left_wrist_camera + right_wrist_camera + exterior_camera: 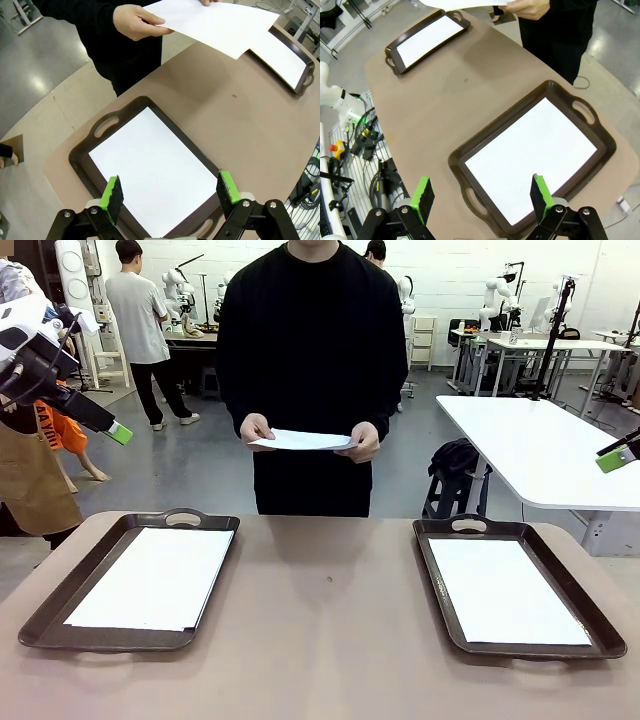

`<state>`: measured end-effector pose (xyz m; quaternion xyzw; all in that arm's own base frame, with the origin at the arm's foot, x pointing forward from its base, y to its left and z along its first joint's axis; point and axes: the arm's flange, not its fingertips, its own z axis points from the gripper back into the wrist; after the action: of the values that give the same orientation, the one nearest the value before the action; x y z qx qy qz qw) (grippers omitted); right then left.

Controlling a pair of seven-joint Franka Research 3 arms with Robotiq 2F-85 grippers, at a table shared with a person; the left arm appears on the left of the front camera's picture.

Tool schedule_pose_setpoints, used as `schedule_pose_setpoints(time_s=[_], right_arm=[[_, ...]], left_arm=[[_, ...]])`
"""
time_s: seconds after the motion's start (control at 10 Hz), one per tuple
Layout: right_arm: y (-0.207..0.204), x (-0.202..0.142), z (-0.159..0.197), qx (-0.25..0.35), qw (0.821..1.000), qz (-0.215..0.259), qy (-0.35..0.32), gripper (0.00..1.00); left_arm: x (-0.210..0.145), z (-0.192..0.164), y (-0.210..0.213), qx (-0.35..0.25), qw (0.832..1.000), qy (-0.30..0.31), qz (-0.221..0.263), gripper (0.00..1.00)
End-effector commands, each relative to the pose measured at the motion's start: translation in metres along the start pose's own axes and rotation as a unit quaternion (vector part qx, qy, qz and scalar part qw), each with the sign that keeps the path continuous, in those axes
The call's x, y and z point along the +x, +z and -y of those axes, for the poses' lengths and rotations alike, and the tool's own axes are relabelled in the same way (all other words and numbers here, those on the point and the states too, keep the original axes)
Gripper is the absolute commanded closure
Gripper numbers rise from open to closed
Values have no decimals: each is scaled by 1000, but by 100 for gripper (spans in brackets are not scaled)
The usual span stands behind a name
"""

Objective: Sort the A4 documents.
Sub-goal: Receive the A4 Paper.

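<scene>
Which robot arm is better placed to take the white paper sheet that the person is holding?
Neither clearly. The white paper sheet is held up at the middle of the table's far side, and the left claw and right claw both hang open and raised at the sides.

Two trays sit on the table (330,640), one left (60,612), one right (580,615). Paper (155,578) lies in each.

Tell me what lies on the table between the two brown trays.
Nothing but bare table. In the front view, the stretch between the left tray and the right tray holds no sheet; a small dark speck marks it.
</scene>
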<state>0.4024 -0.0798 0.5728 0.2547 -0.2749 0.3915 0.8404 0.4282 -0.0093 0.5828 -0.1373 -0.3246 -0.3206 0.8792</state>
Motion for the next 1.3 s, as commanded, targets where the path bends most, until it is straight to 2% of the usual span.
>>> schedule_pose_setpoints(time_s=[0.0, 1.2], right_arm=[[-1, 0, 0, -1, 1000, 0, 0, 0], [-1, 0, 0, -1, 1000, 0, 0, 0]], left_arm=[[0, 1, 1, 0, 1000, -3, 1, 3], [0, 1, 1, 0, 1000, -3, 1, 3]])
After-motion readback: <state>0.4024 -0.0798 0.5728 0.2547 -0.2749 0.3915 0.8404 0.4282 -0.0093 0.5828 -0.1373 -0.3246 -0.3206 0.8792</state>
